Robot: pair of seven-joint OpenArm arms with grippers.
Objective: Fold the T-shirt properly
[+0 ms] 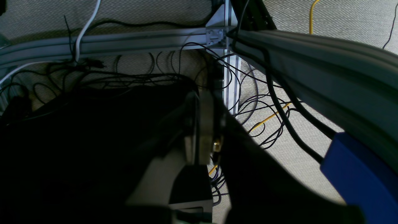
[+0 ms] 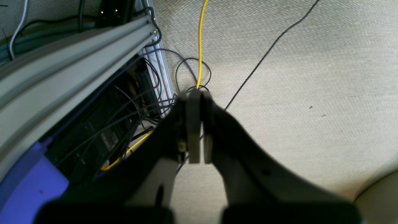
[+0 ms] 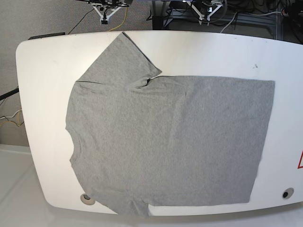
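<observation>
The T-shirt point(image 3: 170, 142) lies spread flat, plain grey side up, on the white desk point(image 3: 42, 71), and every place below is given from it. Its long axis runs across the base view: the collar and shoulders lie toward that view's left, the straight hem toward its right, one sleeve reaches toward the desk's far edge and the other hangs at the near edge. Both arms are parked beyond the far edge, well apart from the cloth and not over it. The right gripper point(image 3: 105, 18) sits just past the far sleeve, so it is the nearer of the two to the shirt, on the collar end. The left gripper point(image 3: 207, 18) sits past the far edge opposite the body of the shirt, nearer the hem end, with bare desk between it and the cloth. In the wrist views the right gripper point(image 2: 197, 124) shows its jaws pressed together on nothing, pointing down at carpet and loose cables; the left gripper point(image 1: 202, 124) likewise looks closed and empty, though that view is dark. Neither wrist camera sees any fabric. Folding has not begun, I judge, and either arm must first swing toward the near side, across the far edge, to reach the shirt, each taking its own end of the long axis.
</observation>
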